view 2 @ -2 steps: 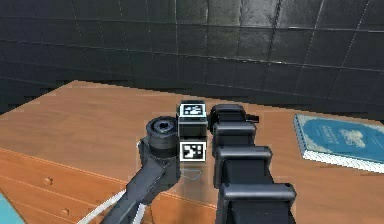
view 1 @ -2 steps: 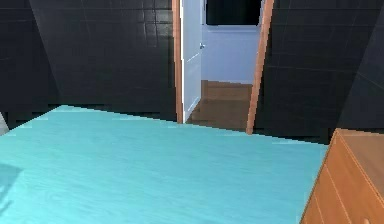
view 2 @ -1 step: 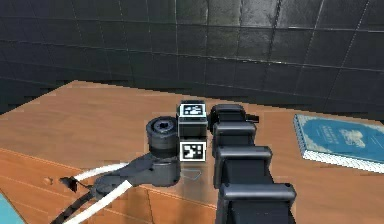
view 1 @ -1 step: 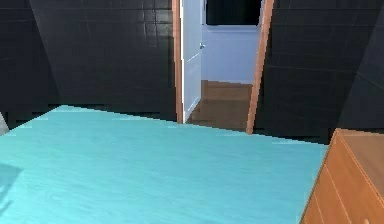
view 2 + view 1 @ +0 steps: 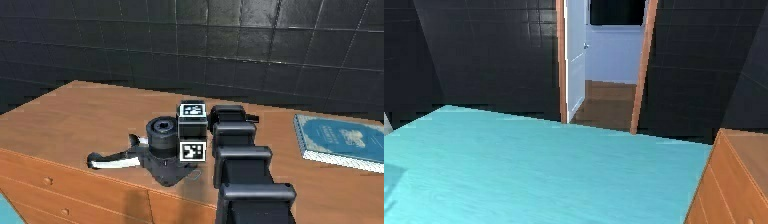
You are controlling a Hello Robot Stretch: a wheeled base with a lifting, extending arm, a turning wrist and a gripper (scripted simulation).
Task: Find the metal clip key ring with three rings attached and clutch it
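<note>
**Gripper at the dresser, key ring unclear**

Forward view: teal floor [image 5: 534,165] near, open door [image 5: 576,60] far. Arm side view: gripper [image 5: 112,156] over the wooden dresser [image 5: 80,115], blue book [image 5: 340,140] far right. There's a whitish bit [image 5: 108,161] at its fingers. Can't tell if that's the key ring, or if anything's held.

A wooden dresser [image 5: 80,115] with drawers carries a blue book [image 5: 340,140] lying flat toward the arm side view's right, and a turquoise floor lies beside it.
</note>
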